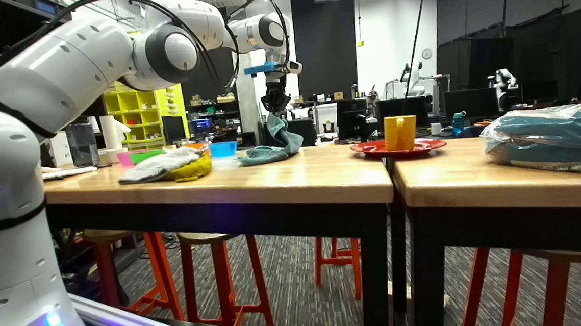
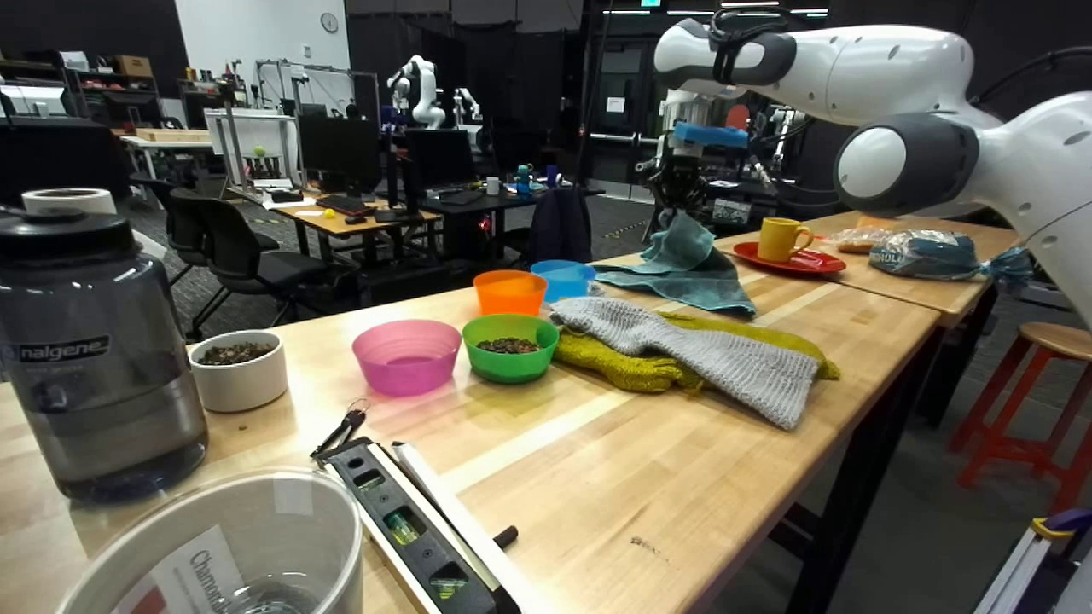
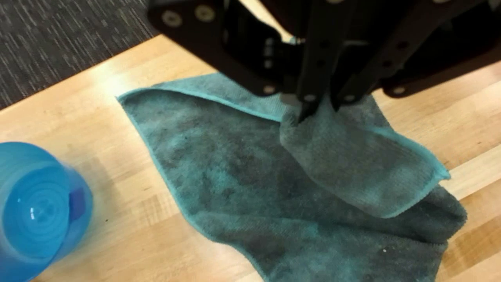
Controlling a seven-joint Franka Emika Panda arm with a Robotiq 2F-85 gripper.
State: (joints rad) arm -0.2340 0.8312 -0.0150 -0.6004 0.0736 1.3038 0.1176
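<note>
My gripper (image 3: 318, 115) is shut on a pinched fold of the teal cloth (image 3: 231, 172), which bunches up between the two fingertips. In both exterior views the gripper (image 1: 275, 104) is above the wooden table, and the cloth (image 2: 682, 271) rises to it in a peak while its lower part lies spread on the tabletop. The wrist view has a flap of cloth folded over to the right, with a brighter teal hem along its edges. The fingers hide the very spot where the fabric is gripped. A blue bowl (image 3: 43, 211) stands left of the cloth there.
Beside the cloth lie a grey knit cloth (image 2: 691, 341) and a mustard cloth (image 2: 614, 365). Orange (image 2: 510, 294), green (image 2: 512, 362) and pink (image 2: 407, 362) bowls are close by. A red plate (image 1: 366, 148) bears a yellow mug (image 1: 400, 134); a bagged teal package (image 1: 559, 136) lies beyond.
</note>
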